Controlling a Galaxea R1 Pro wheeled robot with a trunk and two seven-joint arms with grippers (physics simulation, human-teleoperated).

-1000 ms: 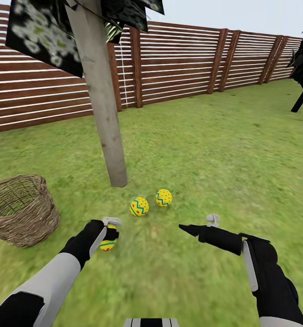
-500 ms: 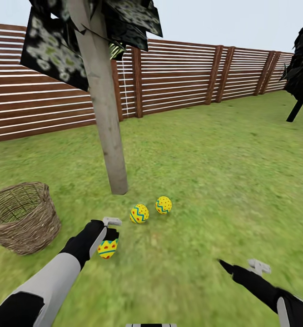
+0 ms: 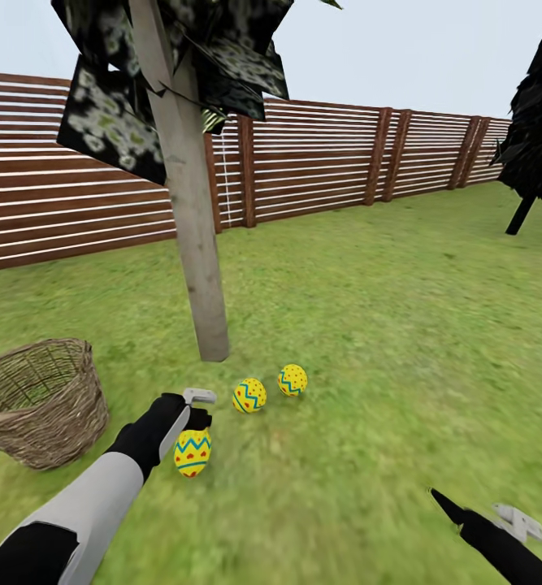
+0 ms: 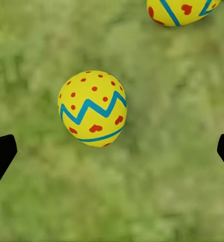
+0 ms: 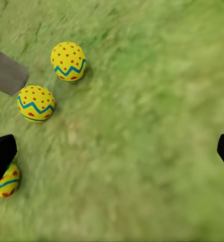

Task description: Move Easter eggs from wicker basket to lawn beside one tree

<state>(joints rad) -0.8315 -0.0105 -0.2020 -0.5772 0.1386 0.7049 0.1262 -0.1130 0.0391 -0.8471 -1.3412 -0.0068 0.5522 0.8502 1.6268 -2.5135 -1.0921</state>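
Two Easter eggs (image 3: 249,395) (image 3: 292,379), yellow with red dots and blue zigzags, lie on the lawn (image 3: 368,325) just in front of the pale trunk of the tree (image 3: 196,260). The third egg (image 3: 192,452) (image 4: 93,108) sits on the grass directly under my left gripper (image 3: 196,421) (image 4: 112,151), which is open, its fingertips (image 4: 1,154) well apart from the shell. My right gripper (image 3: 482,513) (image 5: 112,151) is open and empty, low at the right, and its camera takes in all three eggs (image 5: 68,61) (image 5: 36,103) (image 5: 6,180). The wicker basket (image 3: 39,402) stands to the left; no egg shows inside it.
A brown slatted fence (image 3: 319,154) runs along the back of the garden. An all-black tree (image 3: 535,122) stands at the far right. Open grass stretches ahead and to the right of the eggs.
My left gripper has stayed open, and the third egg has stayed on the grass. The right arm has pulled back toward the lower right. The head camera has tilted up.
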